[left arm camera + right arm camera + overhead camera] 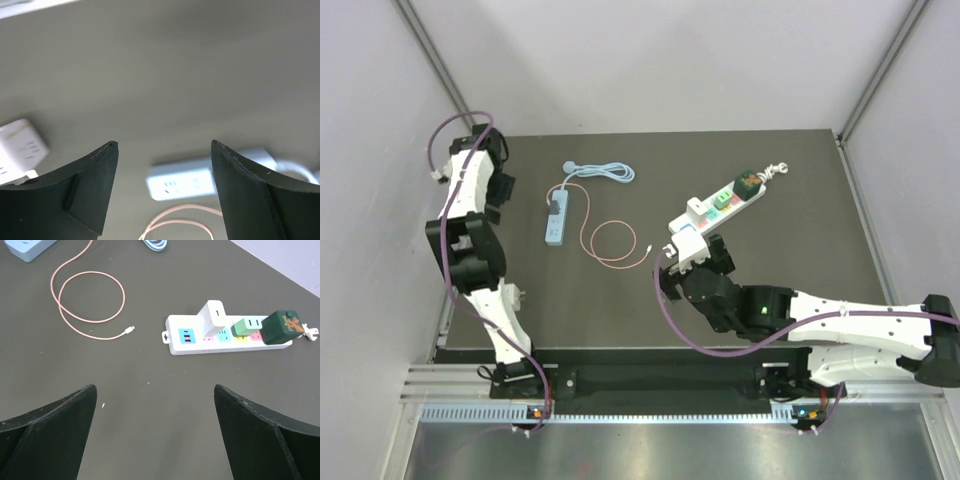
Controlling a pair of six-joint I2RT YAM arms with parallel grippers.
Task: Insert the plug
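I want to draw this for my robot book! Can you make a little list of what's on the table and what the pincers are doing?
Table: dark top
White power strip: lying flat, ahead of the right pincer
Plugged into it: white adapter, light green adapter, dark green adapter
Blue power strip: farther left, near the left arm
Pink cable: loose loop between the strips, one end lying free
Left pincer: open, holding nothing
Right pincer: open, holding nothing
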